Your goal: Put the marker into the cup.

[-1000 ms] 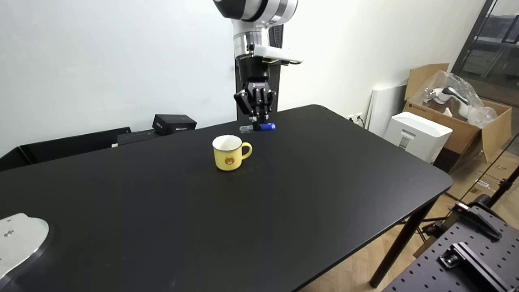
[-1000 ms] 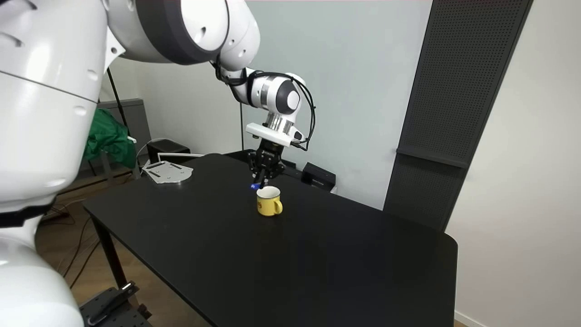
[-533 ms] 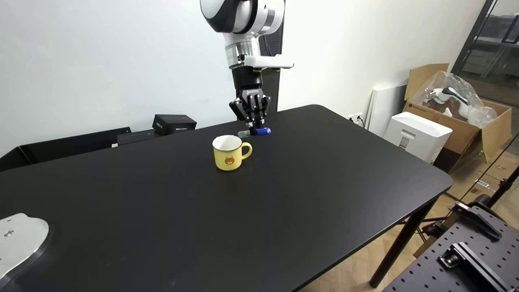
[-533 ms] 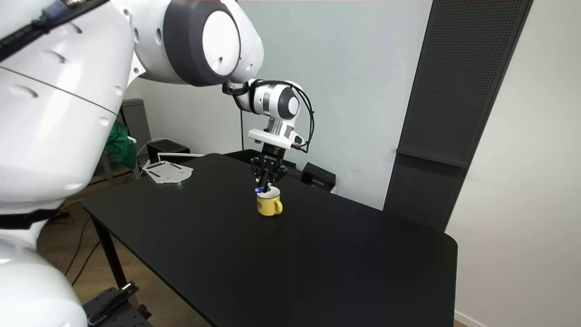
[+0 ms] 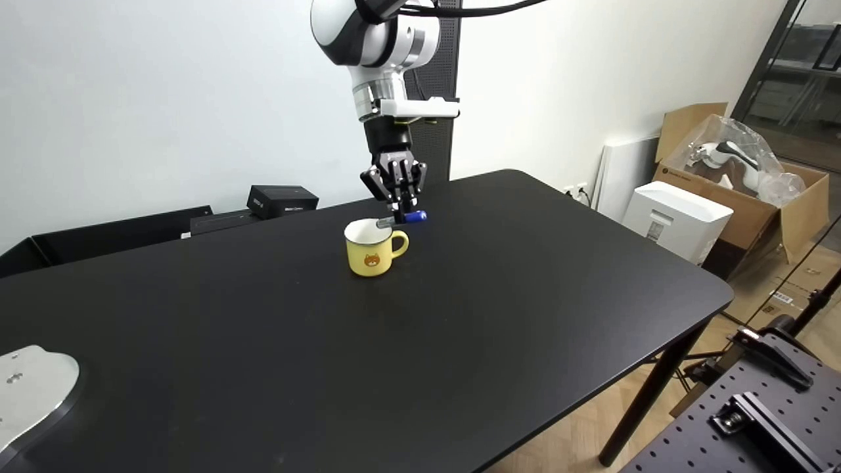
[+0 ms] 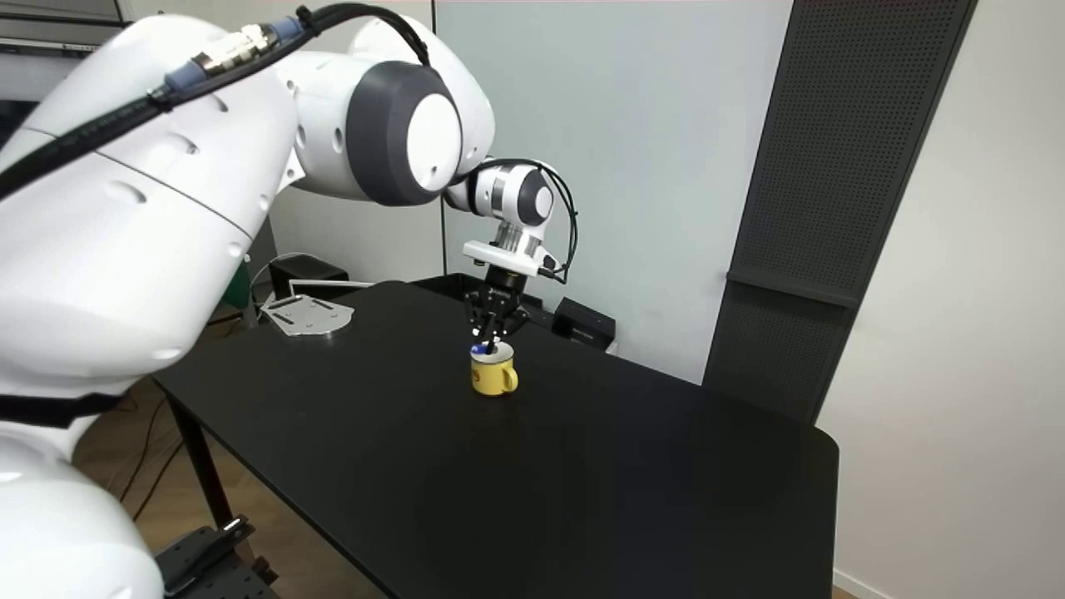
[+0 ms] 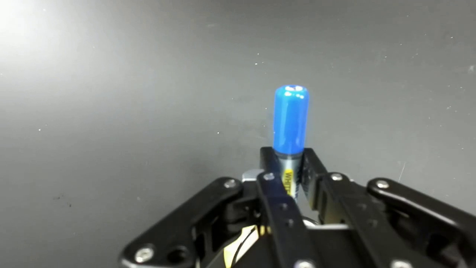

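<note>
The yellow cup (image 5: 366,255) stands upright on the black table, its bear picture and handle showing in an exterior view. It also shows in an exterior view (image 6: 492,378). In the wrist view only part of the cup (image 7: 241,245) shows behind the fingers. My gripper (image 5: 399,215) is shut on the marker (image 5: 416,216) and holds it roughly level, above the table. The marker's grey end overlaps the cup's rim near the handle. In the wrist view the marker's blue cap (image 7: 290,121) sticks out past the fingertips (image 7: 289,160). I cannot tell whether marker and rim touch.
The black table (image 5: 460,341) reaches around the cup. Black boxes (image 5: 282,201) stand at its back edge by the wall. A silver plate (image 6: 308,314) lies at one end of the table. A cardboard box and white bin (image 5: 677,220) stand on the floor.
My gripper has moved with the marker towards the cup and slightly down. The marker's grey end went from beyond the cup to overlapping its rim. The cup has not moved.
</note>
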Robot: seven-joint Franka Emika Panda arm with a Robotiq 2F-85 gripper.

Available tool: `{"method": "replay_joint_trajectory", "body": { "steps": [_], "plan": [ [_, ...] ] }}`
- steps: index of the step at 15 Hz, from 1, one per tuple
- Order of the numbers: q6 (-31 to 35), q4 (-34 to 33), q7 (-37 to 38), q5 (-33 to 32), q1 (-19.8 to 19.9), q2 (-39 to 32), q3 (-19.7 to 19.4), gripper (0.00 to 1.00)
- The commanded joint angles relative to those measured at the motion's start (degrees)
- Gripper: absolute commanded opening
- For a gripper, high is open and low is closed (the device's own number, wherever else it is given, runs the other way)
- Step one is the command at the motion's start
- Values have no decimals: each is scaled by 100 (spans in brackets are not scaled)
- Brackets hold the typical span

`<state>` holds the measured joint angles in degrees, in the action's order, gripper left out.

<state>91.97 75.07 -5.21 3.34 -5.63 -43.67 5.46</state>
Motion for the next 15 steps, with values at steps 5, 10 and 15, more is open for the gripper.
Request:
{"method": "replay_joint_trajectory", "body": {
  "steps": [5,10,15],
  "plan": [
    [-296,-1092,56,-163,-166,-674,-26,56],
    [-200,-1209,48,-180,-192,-749,-24,90],
    [155,-777,78,-194,-193,-348,-33,100]
  ]
}}
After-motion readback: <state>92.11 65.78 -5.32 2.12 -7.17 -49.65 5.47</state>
